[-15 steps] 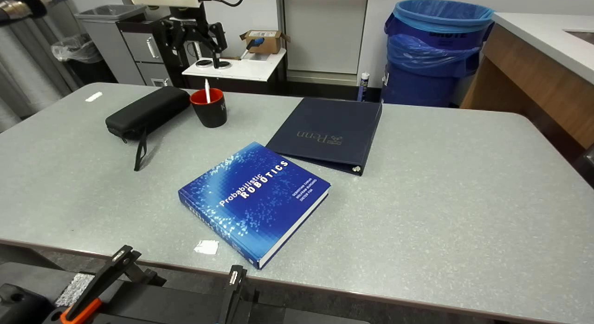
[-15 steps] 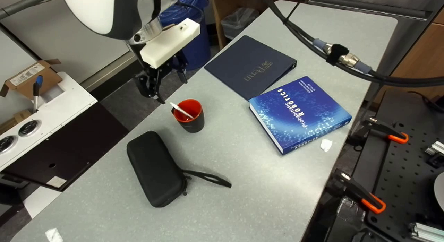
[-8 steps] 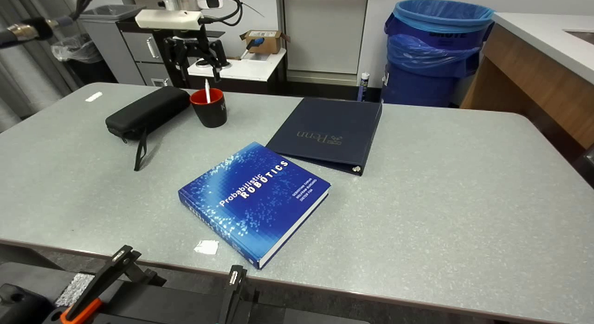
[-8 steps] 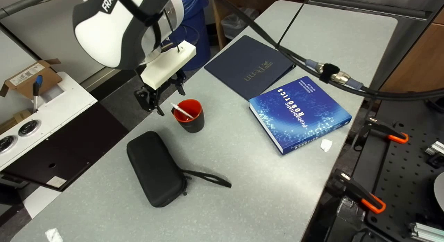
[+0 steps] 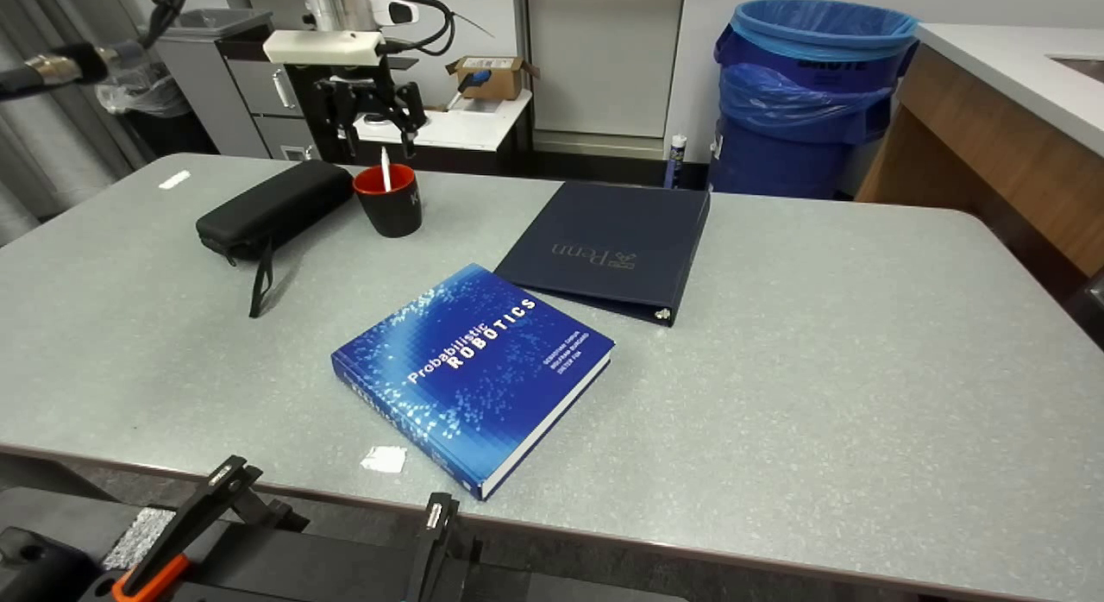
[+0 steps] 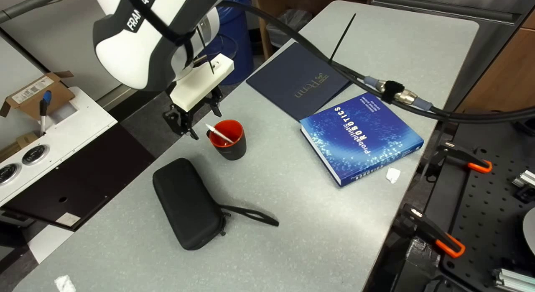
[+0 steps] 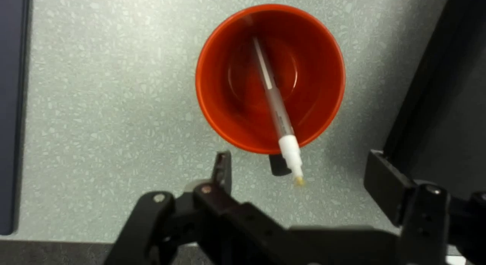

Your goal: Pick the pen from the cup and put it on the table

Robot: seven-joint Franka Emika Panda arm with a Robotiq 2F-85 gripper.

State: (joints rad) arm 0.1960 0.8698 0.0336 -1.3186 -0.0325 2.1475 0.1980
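A black cup with a red inside stands upright on the grey table (image 5: 776,395), seen in both exterior views (image 5: 392,216) (image 6: 235,151). In the wrist view I look down into the cup (image 7: 319,75). A pen (image 7: 290,149) with a clear body and white end leans in it, that end sticking out past the rim; it also shows in both exterior views (image 5: 385,172) (image 6: 220,133). My gripper (image 7: 302,175) is open and empty, above and just behind the cup. In the wrist view the pen's tip lies between the spread fingers, touching neither.
A black zip case (image 6: 190,204) with a strap lies close beside the cup. A dark blue Penn binder (image 5: 608,240) and a blue book (image 5: 474,373) lie on the table. The table's far edge runs close behind the cup. A cable (image 6: 292,32) hangs from the arm.
My gripper has come down and moved over the table edge to just by the cup and pen tip, staying open. The cup and pen have not moved.
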